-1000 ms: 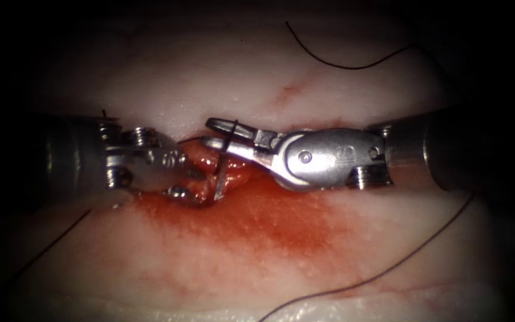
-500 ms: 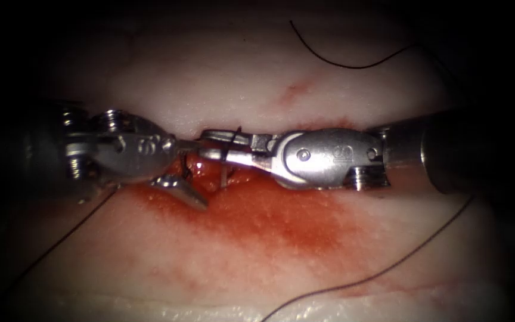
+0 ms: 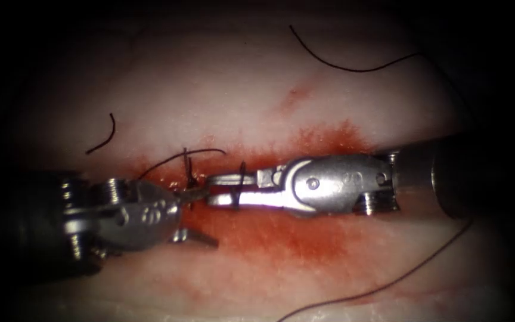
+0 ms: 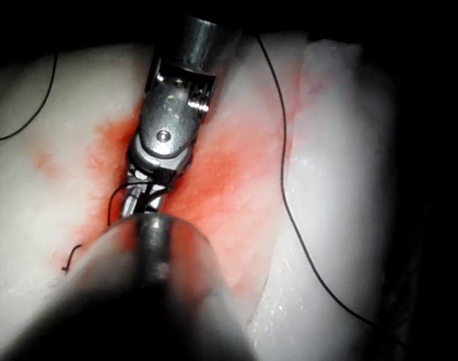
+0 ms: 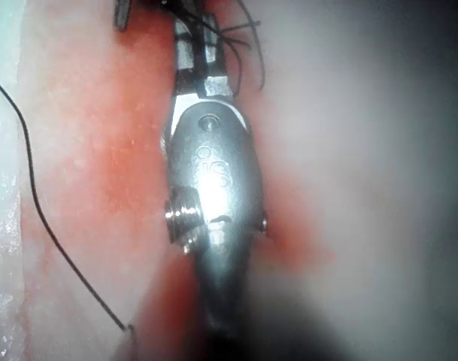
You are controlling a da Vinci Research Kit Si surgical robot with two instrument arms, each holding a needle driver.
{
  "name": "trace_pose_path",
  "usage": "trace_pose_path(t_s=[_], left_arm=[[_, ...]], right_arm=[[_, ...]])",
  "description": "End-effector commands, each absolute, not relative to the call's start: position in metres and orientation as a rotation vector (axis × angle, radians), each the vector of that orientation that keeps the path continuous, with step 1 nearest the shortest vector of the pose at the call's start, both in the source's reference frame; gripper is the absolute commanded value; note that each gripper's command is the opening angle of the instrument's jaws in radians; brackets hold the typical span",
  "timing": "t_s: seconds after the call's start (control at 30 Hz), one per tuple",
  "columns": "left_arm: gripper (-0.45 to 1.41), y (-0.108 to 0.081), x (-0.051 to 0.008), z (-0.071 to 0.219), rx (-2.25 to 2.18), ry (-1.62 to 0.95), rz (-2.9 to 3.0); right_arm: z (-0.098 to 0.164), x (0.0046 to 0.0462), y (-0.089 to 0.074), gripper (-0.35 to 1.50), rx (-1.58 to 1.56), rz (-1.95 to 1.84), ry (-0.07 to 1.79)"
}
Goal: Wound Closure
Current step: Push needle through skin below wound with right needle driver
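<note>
Over the red-stained cut in the tissue the two tools meet tip to tip. My right tool reaches in level, jaws slightly open, with a dark loop of thread wound round both jaws. My left tool has its jaws spread wide, the upper jaw tip touching the right tool's tips, the lower jaw over the red fluid. Thread strands rise from the cut just above the tips. Neither tool holds a needle. The left wrist view shows the right tool with thread at its jaws; the right wrist view shows the right tool.
A long strand of thread trails across the near tissue to the right. Another strand curves over the far tissue. A short cut end lies at the far left. Red fluid spreads along the cut.
Both tools have moved toward the near side of the cut. The left tool rose first, then dropped, keeping its jaws apart. The thread loop stays round the right jaws.
</note>
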State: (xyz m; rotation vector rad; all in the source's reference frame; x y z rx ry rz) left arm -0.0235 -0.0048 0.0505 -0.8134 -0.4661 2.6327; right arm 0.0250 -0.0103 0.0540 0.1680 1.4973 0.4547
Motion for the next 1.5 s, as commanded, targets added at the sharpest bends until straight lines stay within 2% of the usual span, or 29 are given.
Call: trace_pose_path(t_s=[0.03,0.17,0.2,0.23,0.27,0.3,0.4,0.47,0.77,0.9,1.07,1.3,1.5], left_arm=[[0.17,-0.0051,-0.0240,0.0513,-0.822,-0.468,2.633],[0.15,-0.0044,-0.0232,0.0510,-0.844,-0.440,2.616],[0.42,-0.0038,-0.0230,0.0508,-0.854,-0.426,2.603],[0.81,-0.0031,-0.0229,0.0507,-0.861,-0.410,2.588],[1.09,-0.0022,-0.0227,0.0505,-0.876,-0.373,2.583],[1.11,-0.0015,-0.0225,0.0503,-0.875,-0.335,2.573],[0.91,0.0001,-0.0222,0.0498,-0.854,-0.270,2.564],[0.93,0.0004,-0.0220,0.0498,-0.855,-0.272,2.568],[0.77,-0.0014,-0.0217,0.0504,-0.862,-0.266,2.577],[0.49,-0.0021,-0.0220,0.0507,-0.886,-0.256,2.563],[0.22,-0.0030,-0.0228,0.0514,-0.933,-0.269,2.546],[0.17,-0.0047,-0.0248,0.0539,-0.978,-0.300,2.548],[0.17,-0.0053,-0.0243,0.0550,-0.959,-0.336,2.536]], right_arm=[[0.0546,0.0256,-0.0102,-0.35,0.170,0.470,1.498],[0.0549,0.0256,-0.0101,-0.35,0.172,0.473,1.497],[0.0550,0.0256,-0.0102,-0.35,0.171,0.471,1.498],[0.0550,0.0256,-0.0104,-0.35,0.171,0.469,1.498],[0.0551,0.0257,-0.0106,-0.35,0.170,0.467,1.498],[0.0551,0.0257,-0.0107,-0.35,0.171,0.465,1.496],[0.0551,0.0257,-0.0109,-0.35,0.173,0.471,1.501],[0.0550,0.0258,-0.0109,-0.35,0.174,0.472,1.501],[0.0550,0.0256,-0.0106,-0.35,0.173,0.475,1.499],[0.0550,0.0256,-0.0104,-0.35,0.175,0.473,1.501],[0.0551,0.0255,-0.0103,-0.35,0.196,0.455,1.497],[0.0553,0.0254,-0.0104,-0.35,0.247,0.403,1.514],[0.0554,0.0254,-0.0110,-0.35,0.257,0.388,1.508]])
